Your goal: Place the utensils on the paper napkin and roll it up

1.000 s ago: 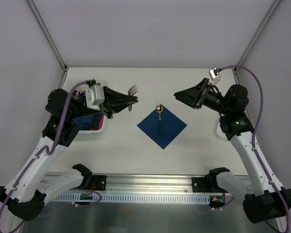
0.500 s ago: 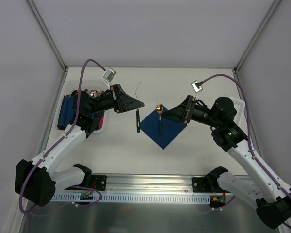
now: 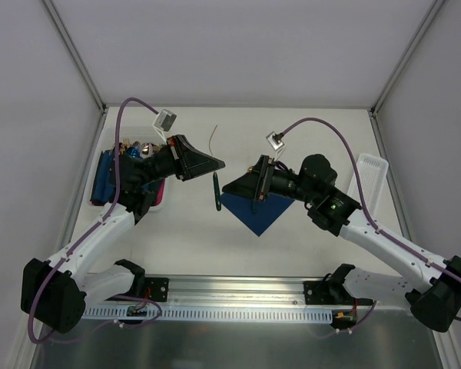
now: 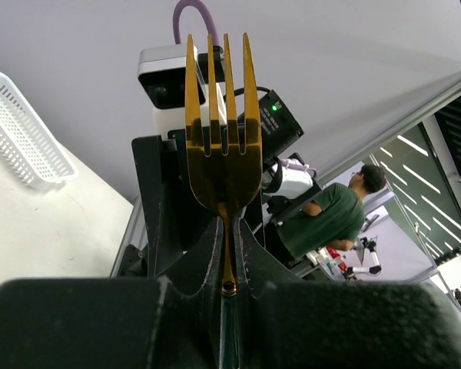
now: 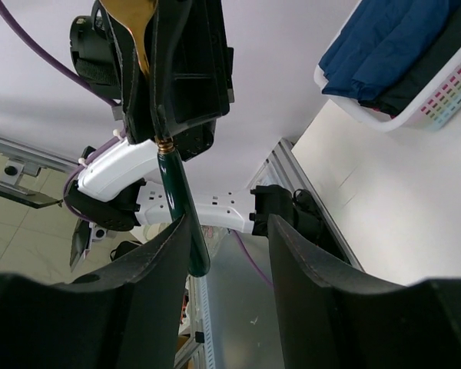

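we look down from above and behind on the whole table (image 3: 307, 138), fairly far. the left wrist camera looks along the fork (image 4: 223, 154), very near, toward the right arm (image 4: 157, 200). the right wrist camera faces back; both share this fork.

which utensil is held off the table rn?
The gold-tined fork with the green handle, pinched in the left gripper. The other utensil lies on the blue napkin.

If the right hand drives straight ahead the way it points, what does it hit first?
Most likely the fork: its dark green handle hangs from the shut left hand and sits between the open fingers of the right hand, close to one of them. Exact depth is unclear.
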Controlling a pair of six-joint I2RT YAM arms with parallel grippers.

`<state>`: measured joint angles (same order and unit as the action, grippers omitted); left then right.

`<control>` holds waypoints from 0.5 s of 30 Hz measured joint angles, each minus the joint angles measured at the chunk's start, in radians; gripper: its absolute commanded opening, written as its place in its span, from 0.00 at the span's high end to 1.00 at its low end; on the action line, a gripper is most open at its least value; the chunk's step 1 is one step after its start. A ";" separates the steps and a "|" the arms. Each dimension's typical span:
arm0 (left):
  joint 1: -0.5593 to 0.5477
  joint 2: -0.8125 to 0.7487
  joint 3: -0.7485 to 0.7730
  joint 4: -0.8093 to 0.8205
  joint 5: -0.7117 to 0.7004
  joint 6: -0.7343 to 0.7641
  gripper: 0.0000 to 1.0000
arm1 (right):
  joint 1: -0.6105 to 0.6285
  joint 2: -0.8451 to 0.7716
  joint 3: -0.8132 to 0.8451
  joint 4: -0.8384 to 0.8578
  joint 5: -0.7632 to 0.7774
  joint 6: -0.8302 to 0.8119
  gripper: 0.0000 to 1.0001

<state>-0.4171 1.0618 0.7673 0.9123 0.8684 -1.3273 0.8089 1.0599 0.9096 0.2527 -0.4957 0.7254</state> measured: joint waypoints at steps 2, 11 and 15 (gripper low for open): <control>0.000 -0.002 -0.002 0.003 -0.010 -0.004 1.00 | 0.013 0.012 0.000 0.032 0.014 0.008 0.52; 0.013 -0.008 -0.013 0.003 -0.026 -0.037 1.00 | 0.040 0.030 0.000 0.147 0.045 0.024 0.52; 0.013 -0.008 -0.013 0.002 -0.040 -0.051 1.00 | 0.040 0.034 0.000 0.189 0.047 0.033 0.54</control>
<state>-0.4038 1.0542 0.7547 0.9146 0.8284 -1.3781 0.8490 1.0935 0.9096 0.4416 -0.4488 0.7586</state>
